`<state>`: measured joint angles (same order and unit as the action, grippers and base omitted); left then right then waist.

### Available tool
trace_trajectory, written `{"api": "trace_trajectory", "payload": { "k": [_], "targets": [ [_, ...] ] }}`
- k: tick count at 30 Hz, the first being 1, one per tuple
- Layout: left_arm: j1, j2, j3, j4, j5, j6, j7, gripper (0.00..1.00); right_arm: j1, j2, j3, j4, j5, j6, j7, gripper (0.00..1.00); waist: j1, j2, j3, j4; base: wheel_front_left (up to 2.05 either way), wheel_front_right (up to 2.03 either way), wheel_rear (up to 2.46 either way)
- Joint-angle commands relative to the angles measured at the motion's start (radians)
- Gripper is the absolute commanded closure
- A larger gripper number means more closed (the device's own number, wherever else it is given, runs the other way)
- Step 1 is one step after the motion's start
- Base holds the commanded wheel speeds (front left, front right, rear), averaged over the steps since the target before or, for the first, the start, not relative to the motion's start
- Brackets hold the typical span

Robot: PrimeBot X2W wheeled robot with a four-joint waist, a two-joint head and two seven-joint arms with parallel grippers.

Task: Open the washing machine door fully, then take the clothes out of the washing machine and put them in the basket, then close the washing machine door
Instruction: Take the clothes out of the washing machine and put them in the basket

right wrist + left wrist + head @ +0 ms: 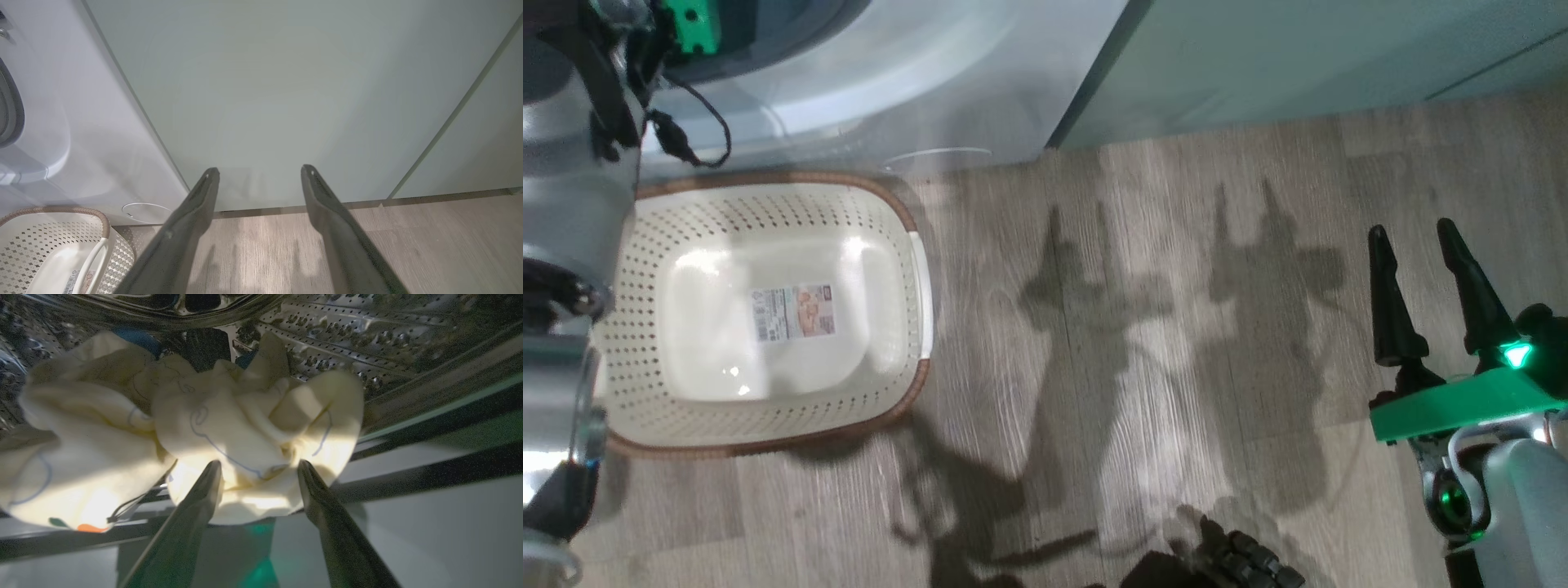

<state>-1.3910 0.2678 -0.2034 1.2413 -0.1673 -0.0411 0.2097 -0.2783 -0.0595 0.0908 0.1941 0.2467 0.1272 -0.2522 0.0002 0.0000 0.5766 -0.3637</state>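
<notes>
The left side of the basket [768,216] hides behind the robot's left arm [564,204]; the label [794,313] on its floor is too small to read. Beyond the basket, the washing machine [915,73] runs off the top edge.

This looks like a laundry corner at home: a white washing machine [931,73], green cupboards [286,102], a wood floor [1176,261] and a basket [768,214].

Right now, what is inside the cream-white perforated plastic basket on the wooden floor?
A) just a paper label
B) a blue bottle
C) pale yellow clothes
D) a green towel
A: the cream-white perforated basket holds just its paper label; the pale cream-yellow clothes lie in the shiny perforated drum.
</notes>
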Motion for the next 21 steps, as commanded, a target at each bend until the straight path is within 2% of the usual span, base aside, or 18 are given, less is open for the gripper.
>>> {"api": "trace_trajectory", "payload": {
  "k": [1, 8, 14, 21],
  "targets": [
    [-0.043, 0.045, 0.001, -0.019, 0.004, 0.0, -0.009, 0.0, -0.006, -0.003, 0.013, -0.033, 0.009, 0.003, -0.01, 0.0, -0.0002, 0.0, 0.017, -0.005, 0.0, 0.0, 0.0],
    [-0.065, 0.041, -0.008, 0.012, -0.005, -0.006, -0.011, 0.0, -0.016, 0.0, 0.007, -0.036, 0.008, 0.003, -0.01, 0.0, -0.0002, 0.0, 0.048, -0.004, 0.0, 0.0, 0.0],
    [-0.068, 0.056, -0.012, 0.025, -0.009, 0.02, -0.034, 0.0, -0.024, 0.002, 0.011, -0.035, 0.007, 0.003, -0.01, 0.0, -0.0002, 0.0, 0.061, -0.006, 0.0, 0.0, 0.0],
    [-0.066, 0.056, -0.023, 0.034, -0.011, 0.027, -0.033, 0.0, -0.028, 0.002, 0.005, -0.042, 0.008, 0.003, -0.01, 0.0, -0.0002, 0.0, 0.074, -0.001, 0.0, 0.0, 0.0]
  ]
}}
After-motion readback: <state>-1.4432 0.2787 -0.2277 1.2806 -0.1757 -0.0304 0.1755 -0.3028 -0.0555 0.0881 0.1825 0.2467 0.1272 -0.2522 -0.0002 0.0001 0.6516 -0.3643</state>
